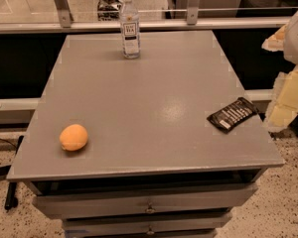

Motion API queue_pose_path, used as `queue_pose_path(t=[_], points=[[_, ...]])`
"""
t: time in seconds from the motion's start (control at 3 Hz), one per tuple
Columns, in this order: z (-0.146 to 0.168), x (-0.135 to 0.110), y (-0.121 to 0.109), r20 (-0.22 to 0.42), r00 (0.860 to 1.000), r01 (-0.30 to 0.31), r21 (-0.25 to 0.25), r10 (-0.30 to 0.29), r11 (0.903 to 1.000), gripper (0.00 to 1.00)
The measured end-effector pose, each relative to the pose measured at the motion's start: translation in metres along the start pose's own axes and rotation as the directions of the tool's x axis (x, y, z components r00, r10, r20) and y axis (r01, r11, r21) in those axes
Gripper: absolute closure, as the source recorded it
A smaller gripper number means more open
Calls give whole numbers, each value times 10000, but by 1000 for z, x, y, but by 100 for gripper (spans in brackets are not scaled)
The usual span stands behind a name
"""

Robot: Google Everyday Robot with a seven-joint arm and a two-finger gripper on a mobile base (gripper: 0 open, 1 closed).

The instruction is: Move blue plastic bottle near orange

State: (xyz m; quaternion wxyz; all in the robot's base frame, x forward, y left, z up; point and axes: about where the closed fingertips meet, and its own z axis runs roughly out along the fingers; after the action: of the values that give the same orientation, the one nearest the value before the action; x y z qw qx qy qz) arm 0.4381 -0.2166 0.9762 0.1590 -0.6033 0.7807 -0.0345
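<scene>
Orange front-left on bench, blue plastic bottle upright at far edge, well apart from it, black packet near right edge, end effector off bench's right side, grip state unclear, bottle far-left of it.

Pale white-and-yellow gripper at right edge, beside grey table, partly cut off by frame. Dark print on clear plastic bottle w/ white label is too small to read; same for white print on flat black packet. Grey drawers cut off at bottom edge.
</scene>
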Motion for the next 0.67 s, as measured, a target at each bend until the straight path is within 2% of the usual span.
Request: queue_pose_path(t=[0.33, 0.67], points=[[0, 0, 0, 2, 10000, -1, 1, 1, 10000, 0], [25, -11, -27, 473, 9987, -208, 288, 194, 9994, 0]])
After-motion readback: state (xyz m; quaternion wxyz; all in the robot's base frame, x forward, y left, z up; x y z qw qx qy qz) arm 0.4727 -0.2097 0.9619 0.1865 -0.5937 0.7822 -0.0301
